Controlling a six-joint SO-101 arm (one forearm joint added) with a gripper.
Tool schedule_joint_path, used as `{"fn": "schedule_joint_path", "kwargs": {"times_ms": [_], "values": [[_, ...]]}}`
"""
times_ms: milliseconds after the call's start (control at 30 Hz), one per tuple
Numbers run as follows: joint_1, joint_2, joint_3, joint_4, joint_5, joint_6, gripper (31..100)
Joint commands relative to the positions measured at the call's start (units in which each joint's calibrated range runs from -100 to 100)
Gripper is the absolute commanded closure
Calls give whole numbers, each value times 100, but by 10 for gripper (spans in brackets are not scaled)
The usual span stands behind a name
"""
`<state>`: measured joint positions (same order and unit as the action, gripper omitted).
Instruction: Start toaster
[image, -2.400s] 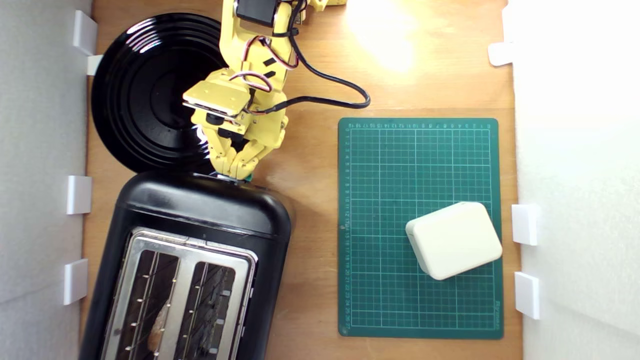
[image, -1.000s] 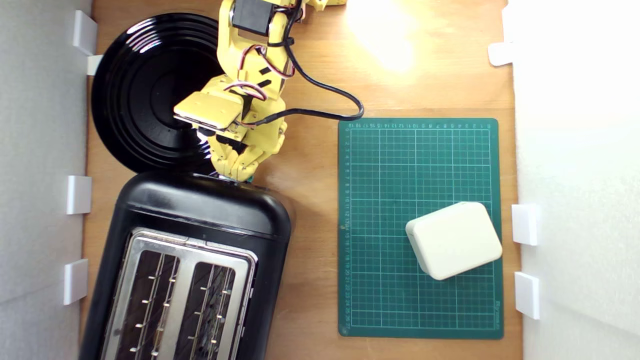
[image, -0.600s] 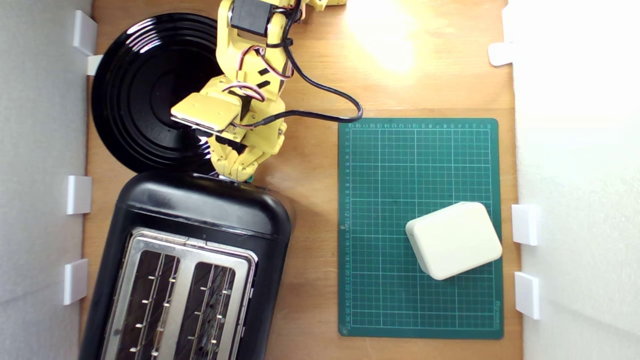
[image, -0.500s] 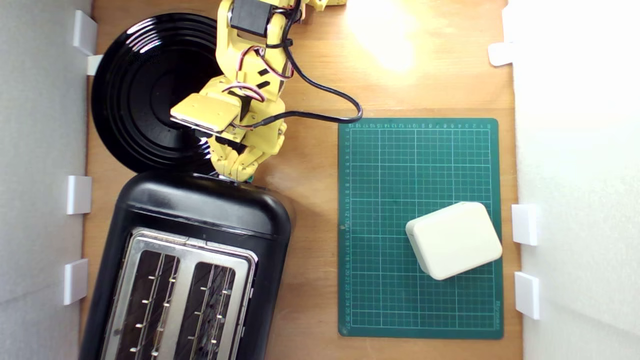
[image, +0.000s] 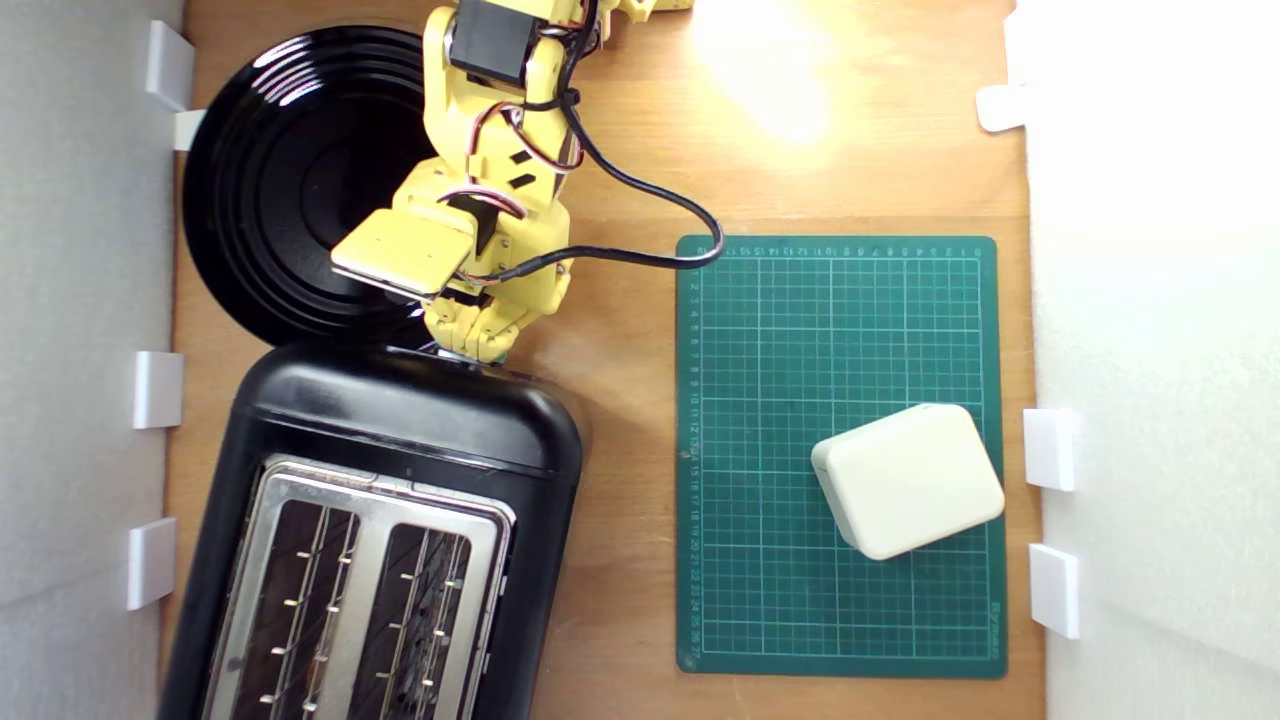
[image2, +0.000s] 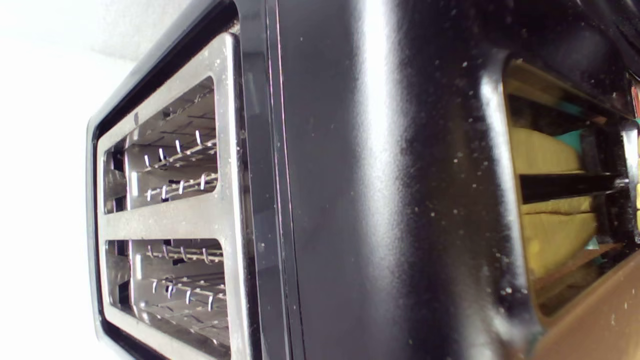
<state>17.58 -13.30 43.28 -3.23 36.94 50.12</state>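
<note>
The glossy black toaster lies at the exterior view's lower left, its silver top plate with two slots facing up. My yellow gripper points down at the toaster's far end, fingers together against the end face. The fingers cover the teal lever knob there. In the wrist view the toaster fills the picture. Its shiny end face mirrors the yellow fingers, with slivers of teal beside them. Only wire guides show in the slots.
A round black plate lies behind the toaster, partly under my arm. A green cutting mat with a white box on it is at the exterior view's right. A black cable loops off the arm. White walls line both sides.
Bread seen in the left slot 2.4 s ago has sunk out of sight. The wrist has since swung lower and toward the exterior view's left, with the fingertips staying at the toaster's end.
</note>
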Motion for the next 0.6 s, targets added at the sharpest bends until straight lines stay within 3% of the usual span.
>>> {"fn": "schedule_joint_path", "kwargs": {"times_ms": [0,300,567], "values": [[-44,-111,56,4,396,-13,988],[36,-785,-298,22,491,-19,989],[520,-2517,-2370,-259,2366,-24,989]]}}
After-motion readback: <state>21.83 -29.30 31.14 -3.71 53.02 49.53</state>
